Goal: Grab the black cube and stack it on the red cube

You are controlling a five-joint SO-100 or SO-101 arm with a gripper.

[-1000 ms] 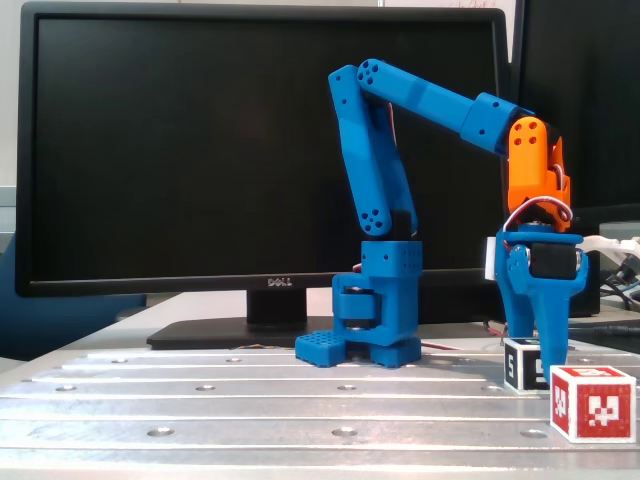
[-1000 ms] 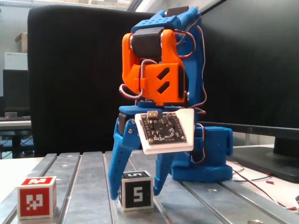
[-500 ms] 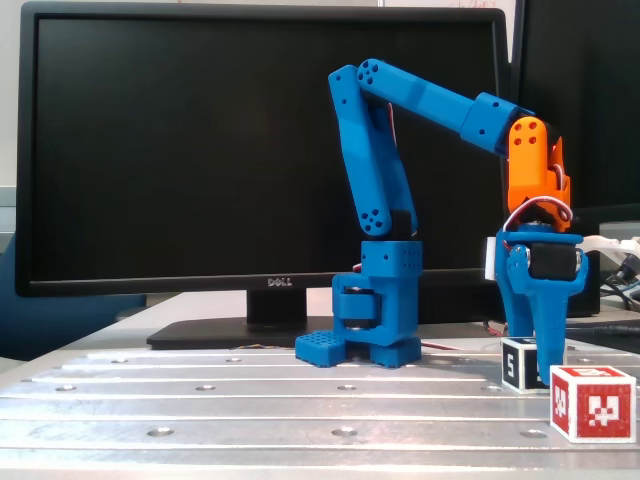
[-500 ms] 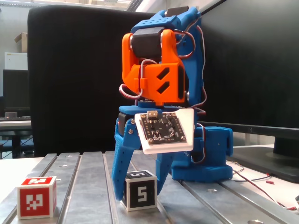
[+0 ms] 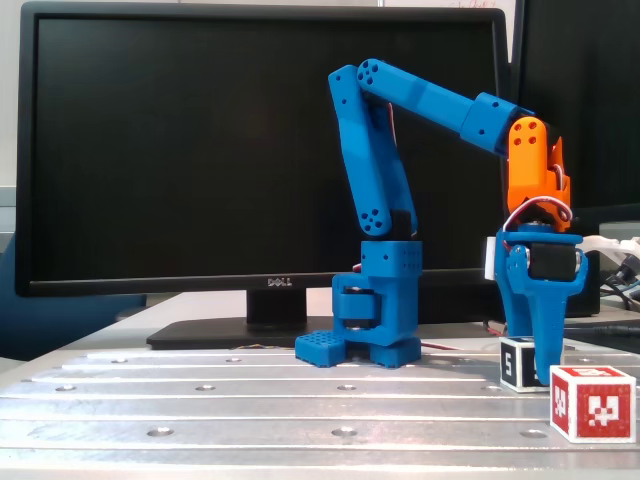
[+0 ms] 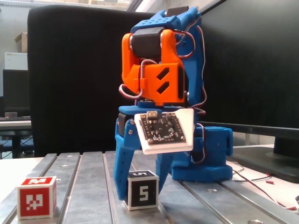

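One blue 3D-printed arm with an orange wrist section (image 5: 527,160) stands on a ribbed metal table (image 5: 250,400), reaching down so that its blue two-finger gripper (image 6: 139,184) points at the tabletop. Its fingers (image 6: 122,161) straddle the small black cube with white-edged faces and a white numeral "5" (image 6: 142,190); in the fixed view facing the wrist, one finger sits at each side of the cube, pressed against or just touching its flanks, so the jaws appear clamped on it. Black cube rests on the table surface, upright, the "5" face toward the camera. In the fixed view from the front, the same cube (image 5: 518,363) is partly hidden behind the near finger, only its left part visible. Small red cube with red face panels carrying a white pixel-like marker (image 5: 592,402) sits on the table just right of and nearer the camera than the black cube in that view; in the wrist-facing view the red cube (image 6: 36,196) lies well to the left, apart from the gripper. A white plate holding a dark circuit board (image 6: 164,131) is mounted on the wrist. Large black Dell monitor (image 5: 180,150) stands behind the arm's blue base (image 5: 372,320).
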